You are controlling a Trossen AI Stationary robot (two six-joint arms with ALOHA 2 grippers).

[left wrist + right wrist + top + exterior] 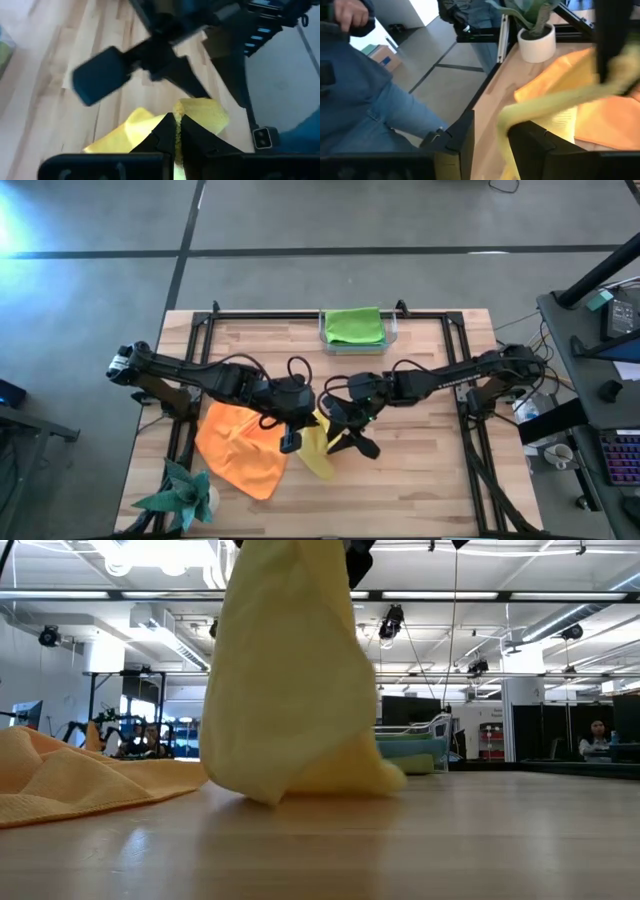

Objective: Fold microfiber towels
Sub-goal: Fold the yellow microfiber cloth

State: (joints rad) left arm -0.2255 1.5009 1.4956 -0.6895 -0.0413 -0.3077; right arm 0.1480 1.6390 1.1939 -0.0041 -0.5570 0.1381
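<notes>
High view: soft yellow towel draped in limp folds mid-counter, pinched by left gripper, fingers together on cloth. Right gripper just beside, fingers apart around a fold. Crumpled orange towel adjacent; lime green towel folded in clear tray.

Wooden table: orange towel, yellow towel partly resting, tray holding green towel, potted ornament.
</notes>
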